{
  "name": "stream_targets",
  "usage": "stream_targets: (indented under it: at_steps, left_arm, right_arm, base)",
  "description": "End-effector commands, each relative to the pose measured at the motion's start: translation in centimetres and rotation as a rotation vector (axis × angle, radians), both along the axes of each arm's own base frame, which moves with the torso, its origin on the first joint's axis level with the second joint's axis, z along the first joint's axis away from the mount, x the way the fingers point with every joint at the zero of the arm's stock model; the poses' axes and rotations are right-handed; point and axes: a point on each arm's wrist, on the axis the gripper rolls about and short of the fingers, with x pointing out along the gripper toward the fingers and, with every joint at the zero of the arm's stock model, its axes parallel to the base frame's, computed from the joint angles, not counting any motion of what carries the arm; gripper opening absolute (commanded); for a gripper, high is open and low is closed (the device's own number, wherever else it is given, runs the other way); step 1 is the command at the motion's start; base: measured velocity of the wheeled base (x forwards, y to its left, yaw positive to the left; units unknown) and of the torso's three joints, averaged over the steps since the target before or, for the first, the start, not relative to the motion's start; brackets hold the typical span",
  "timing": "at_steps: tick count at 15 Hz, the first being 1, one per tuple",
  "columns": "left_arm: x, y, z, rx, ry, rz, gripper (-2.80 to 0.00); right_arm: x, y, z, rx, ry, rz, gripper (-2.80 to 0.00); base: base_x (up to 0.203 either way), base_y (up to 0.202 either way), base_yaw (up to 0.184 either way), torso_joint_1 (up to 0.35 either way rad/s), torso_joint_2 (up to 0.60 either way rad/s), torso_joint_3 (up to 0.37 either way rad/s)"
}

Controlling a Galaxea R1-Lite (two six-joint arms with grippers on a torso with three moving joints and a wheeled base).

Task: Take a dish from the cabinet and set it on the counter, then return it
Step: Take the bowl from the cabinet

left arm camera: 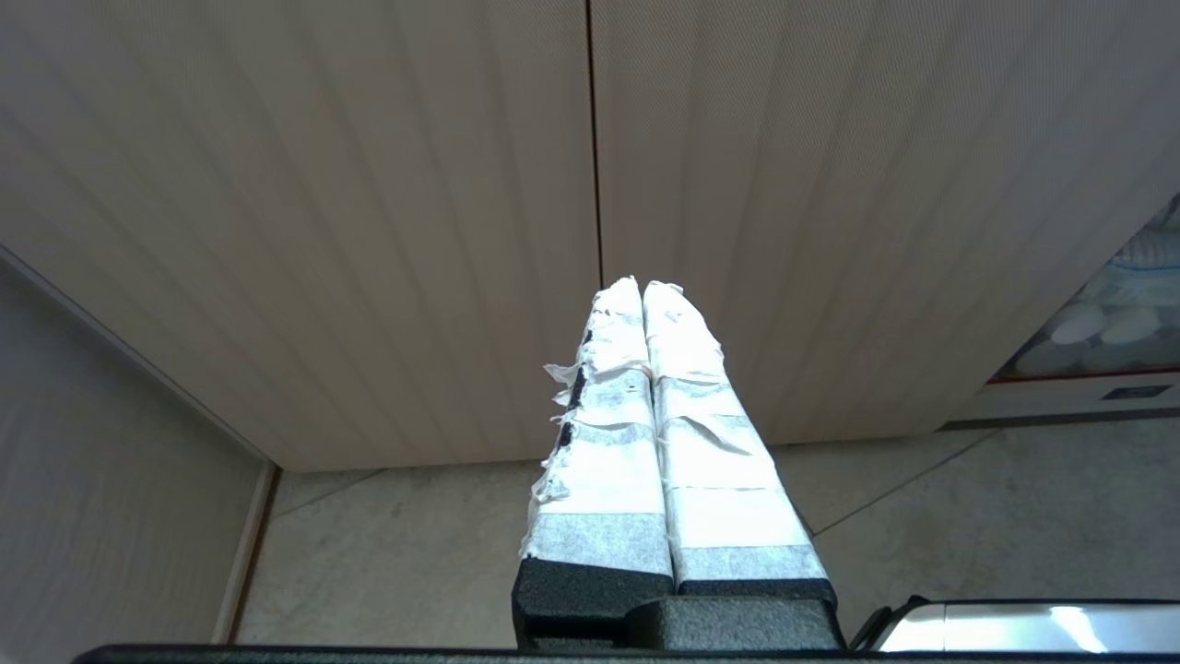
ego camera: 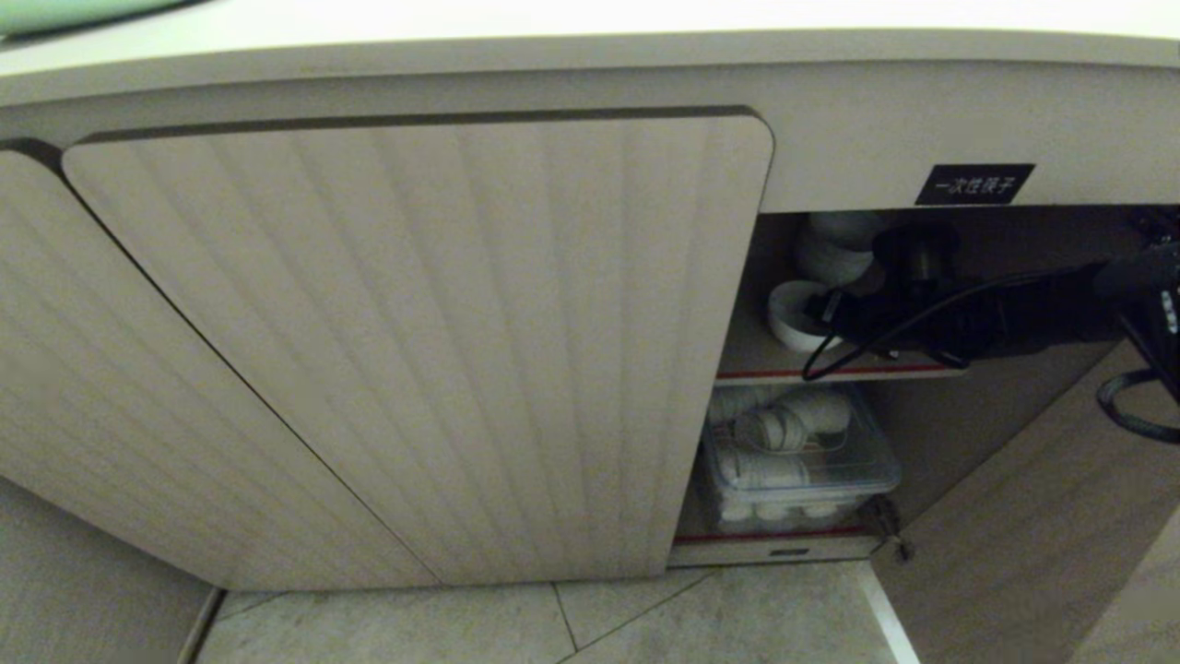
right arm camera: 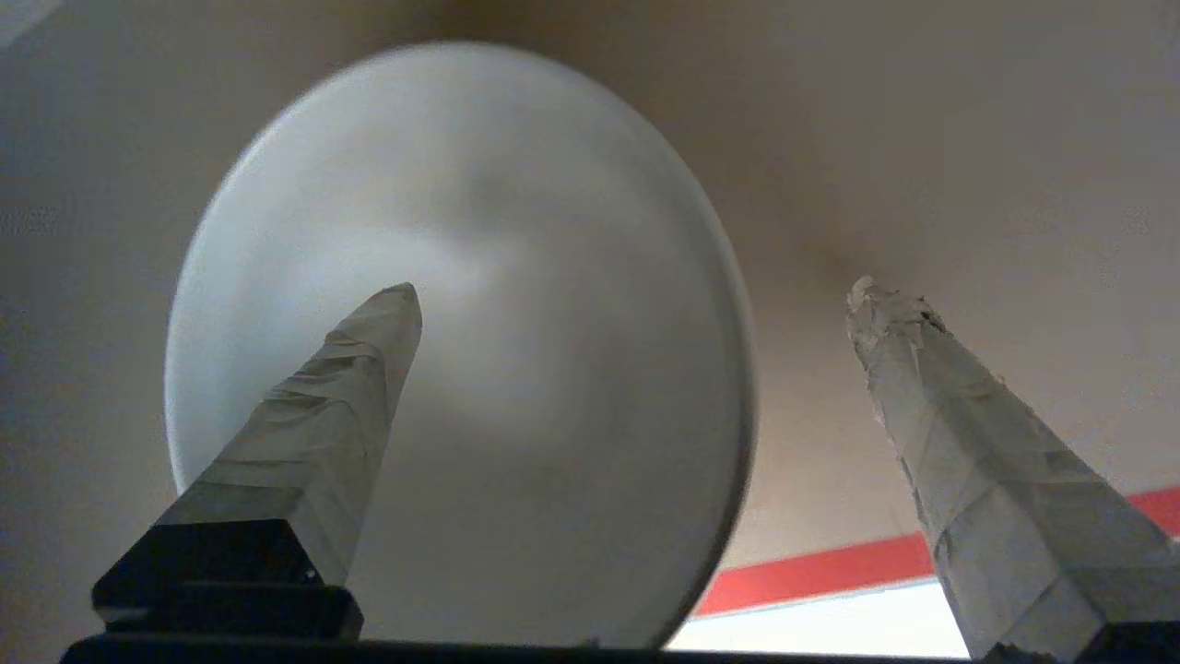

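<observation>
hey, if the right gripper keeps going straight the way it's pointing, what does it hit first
Most likely the dish: the right gripper is open, one finger already in front of the bowl's inside, its rim between the two. Depth is hard to judge.

White dish [right arm camera: 516, 369], beige fluted cabinet [ego camera: 415, 350] door, red-edged shelf [ego camera: 830, 372], black label [ego camera: 974, 183].

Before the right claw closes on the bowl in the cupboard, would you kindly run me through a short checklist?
1. Cupboard door open: ok, the shelf shows.
2. Right claw open: ok, fingers wide apart.
3. Bowl between the fingers: ok, one finger lies over its inside, the other outside its rim.
4. Bowl apart from the stacked bowls: cannot tell.
5. Left claw out of the way: ok, shut, facing the closed doors.
</observation>
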Motion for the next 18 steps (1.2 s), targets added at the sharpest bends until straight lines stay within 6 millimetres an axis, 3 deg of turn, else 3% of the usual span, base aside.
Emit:
stream_targets:
  at_steps: [1,18]
  left_arm:
    - [0.0,0.0,0.0,0.000,0.000,0.000,-2.80]
    - [0.0,0.0,0.0,0.000,0.000,0.000,-2.80]
  right_arm:
    - [0.1,0.0,-0.2,0.002,0.004,-0.002,0.00]
    - [1.3,-0.9,0.6,-0.112,0.000,0.027,0.00]
  base:
    - [0.000,0.000,0.000,0.000,0.00,0.000]
    - [0.000,0.000,0.000,0.000,0.00,0.000]
